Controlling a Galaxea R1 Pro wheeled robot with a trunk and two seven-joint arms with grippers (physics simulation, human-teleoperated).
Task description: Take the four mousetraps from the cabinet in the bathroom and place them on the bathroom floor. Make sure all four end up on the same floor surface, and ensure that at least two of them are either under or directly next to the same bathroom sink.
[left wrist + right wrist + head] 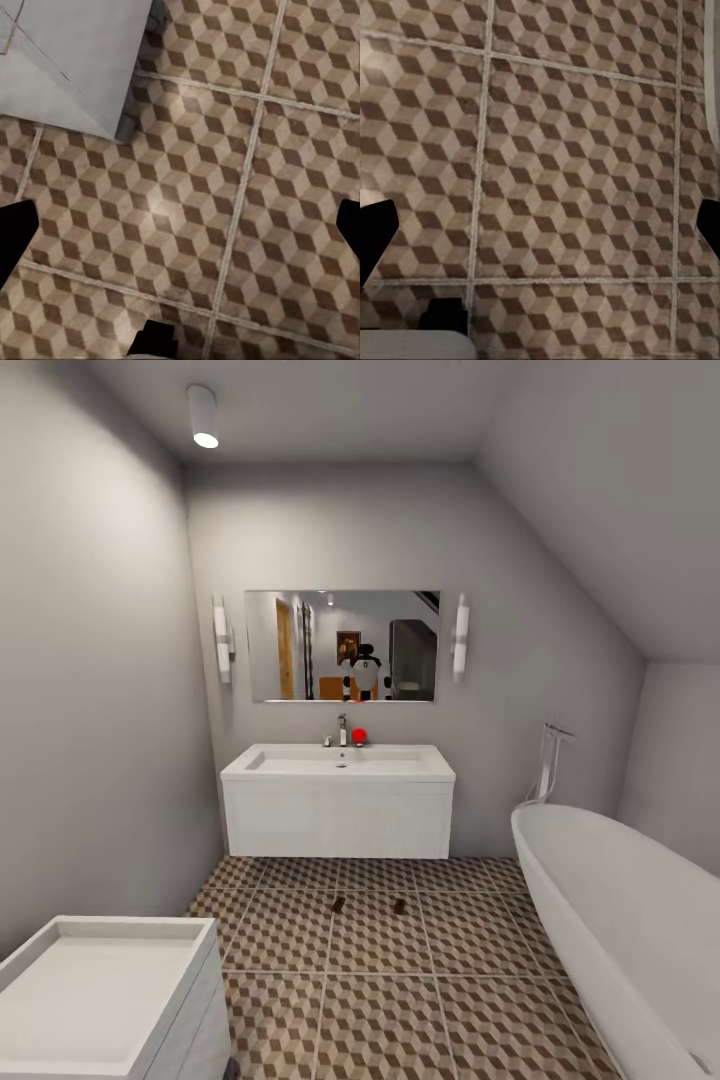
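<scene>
Facing sink (pixel 338 762), two mousetraps (pixel 338 904) before

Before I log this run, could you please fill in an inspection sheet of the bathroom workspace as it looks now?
Surface: cube-pattern bathroom floor, tiled with pale grout.
Job's things: two small dark items, possibly mousetraps, on the floor before the bathroom sink; too small to confirm.
Clutter: red object beside the tap.
Grippers: left end effector and right end effector open, empty, over tiles.
Cables: nothing seen.
Surroundings: mirror, bathtub, white unit.
</scene>
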